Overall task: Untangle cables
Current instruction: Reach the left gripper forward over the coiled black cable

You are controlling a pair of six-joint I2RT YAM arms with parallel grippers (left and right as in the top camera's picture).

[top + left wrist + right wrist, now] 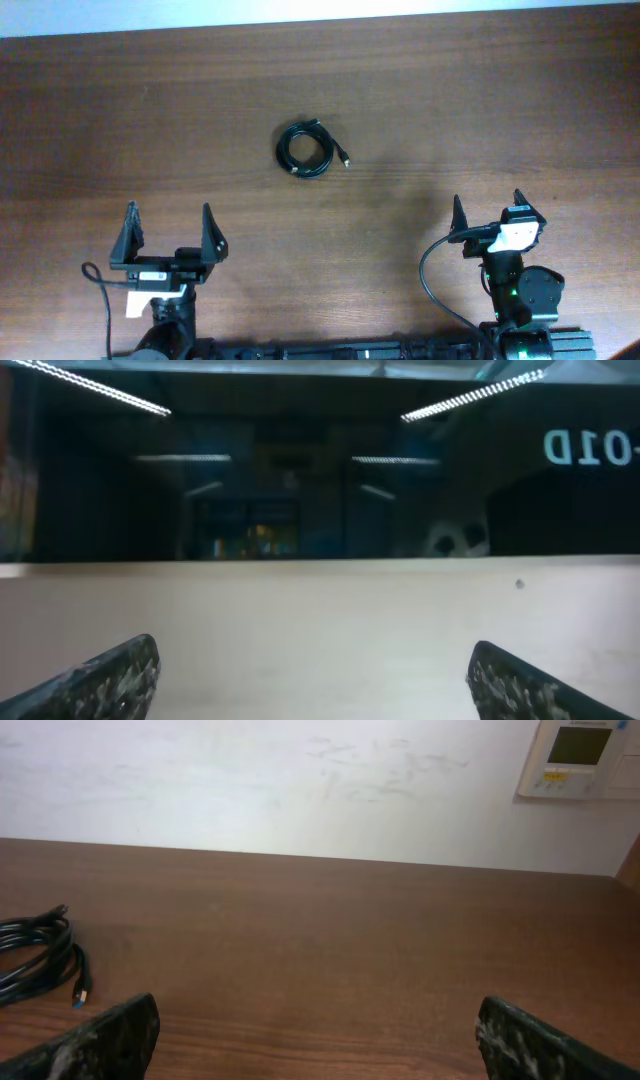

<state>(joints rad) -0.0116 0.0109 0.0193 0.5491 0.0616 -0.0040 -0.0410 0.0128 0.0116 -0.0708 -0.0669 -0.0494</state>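
Note:
The cables (pixel 308 150) lie coiled together in one small black bundle on the wooden table, near its middle, with a plug end sticking out to the right. In the right wrist view the cables (pixel 35 960) show at the far left edge, a blue-tipped plug hanging from the coil. My left gripper (pixel 168 232) stands open near the front left, well short of the bundle. My right gripper (pixel 490 215) is open at the front right, also far from it. Nothing sits between either pair of fingers. The left wrist view holds no cables.
The brown wooden table (pixel 500 100) spreads bare around the bundle. A pale wall runs along its far edge (pixel 300 780), with a small control panel (pixel 585 755) at the upper right. Thick black robot wires (pixel 430 280) loop beside the right arm's base.

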